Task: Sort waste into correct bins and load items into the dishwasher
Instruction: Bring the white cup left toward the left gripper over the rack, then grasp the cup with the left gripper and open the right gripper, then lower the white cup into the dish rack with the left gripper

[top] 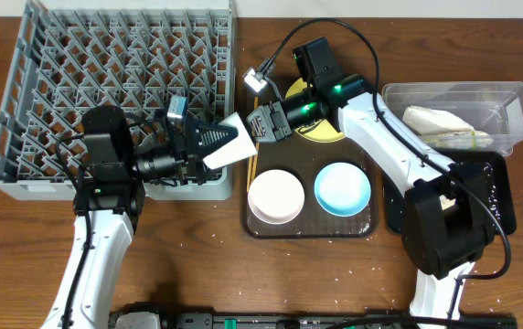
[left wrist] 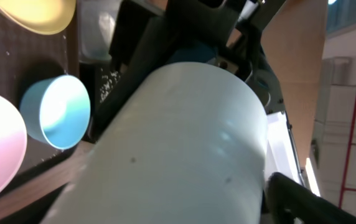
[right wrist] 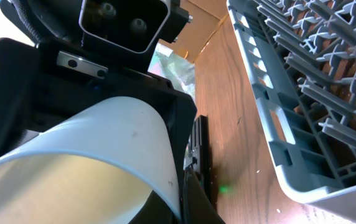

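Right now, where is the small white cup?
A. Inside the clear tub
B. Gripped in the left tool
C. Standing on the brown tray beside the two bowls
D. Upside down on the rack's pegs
B: the small white cup is held sideways in the left tool, at the edge of the dish rack nearest the brown tray.

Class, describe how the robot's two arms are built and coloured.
The left arm and right arm each have smooth white links between blocky black joint housings. Thin black cables loop alongside both. Small green lights glow near the right arm's wrist.
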You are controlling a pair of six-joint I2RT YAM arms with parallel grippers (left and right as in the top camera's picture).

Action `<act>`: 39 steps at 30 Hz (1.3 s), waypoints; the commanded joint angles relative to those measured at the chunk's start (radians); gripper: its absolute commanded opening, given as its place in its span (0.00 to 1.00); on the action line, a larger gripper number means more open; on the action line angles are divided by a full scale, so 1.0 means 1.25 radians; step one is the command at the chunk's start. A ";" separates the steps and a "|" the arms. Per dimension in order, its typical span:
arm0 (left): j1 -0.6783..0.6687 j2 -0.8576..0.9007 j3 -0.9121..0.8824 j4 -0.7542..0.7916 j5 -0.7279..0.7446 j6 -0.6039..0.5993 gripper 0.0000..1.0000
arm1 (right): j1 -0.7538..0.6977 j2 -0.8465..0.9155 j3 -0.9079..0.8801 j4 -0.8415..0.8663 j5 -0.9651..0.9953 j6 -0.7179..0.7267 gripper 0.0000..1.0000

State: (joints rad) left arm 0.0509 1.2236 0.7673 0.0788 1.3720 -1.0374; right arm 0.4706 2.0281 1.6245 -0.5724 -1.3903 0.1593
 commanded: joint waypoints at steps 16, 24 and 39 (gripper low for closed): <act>0.004 -0.002 0.010 0.020 -0.043 0.020 0.31 | -0.013 0.002 -0.001 0.004 0.083 0.059 0.33; 0.004 -0.002 0.010 0.067 -0.124 0.056 0.29 | -0.144 0.002 -0.001 0.001 0.165 0.073 0.45; 0.000 -0.009 0.161 -0.421 -0.632 0.266 0.27 | -0.218 -0.143 0.000 -0.192 0.587 -0.006 0.62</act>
State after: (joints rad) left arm 0.0551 1.2278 0.8516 -0.3534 0.7685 -0.8425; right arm 0.1875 1.9602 1.6218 -0.7883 -0.8501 0.1955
